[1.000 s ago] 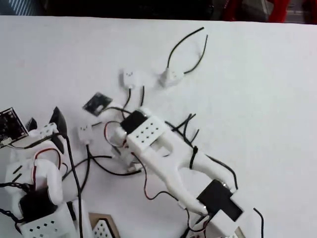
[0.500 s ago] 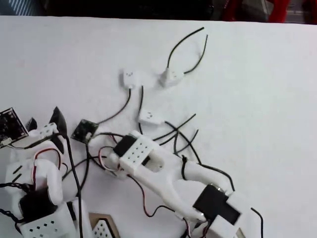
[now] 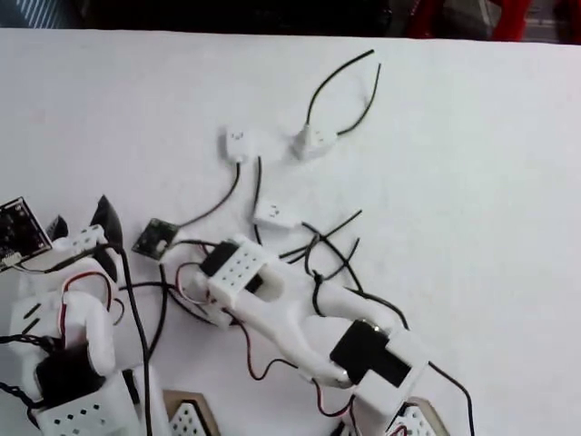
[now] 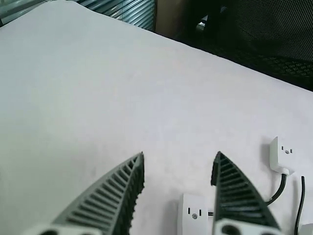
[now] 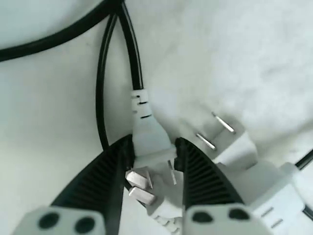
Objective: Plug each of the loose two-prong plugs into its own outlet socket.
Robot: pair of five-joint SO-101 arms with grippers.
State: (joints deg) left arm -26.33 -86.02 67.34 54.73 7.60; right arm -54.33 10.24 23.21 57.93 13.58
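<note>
Right claw (image 5: 153,146) is clamped on a white two-prong plug (image 5: 145,128), with a second plug (image 5: 234,146) lying just beside it. Left claw (image 4: 179,156) hangs spread apart over the table (image 4: 98,88), near an outlet socket (image 4: 194,214).

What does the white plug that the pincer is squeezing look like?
The two-prong plug is white and looks plastic, with two flat metal prongs at one end and a ribbed collar at the other, where its black cord leaves. The right pincer is shut on its body, one ribbed black finger each side. Close beside it another white plug lies on the white table.
</note>
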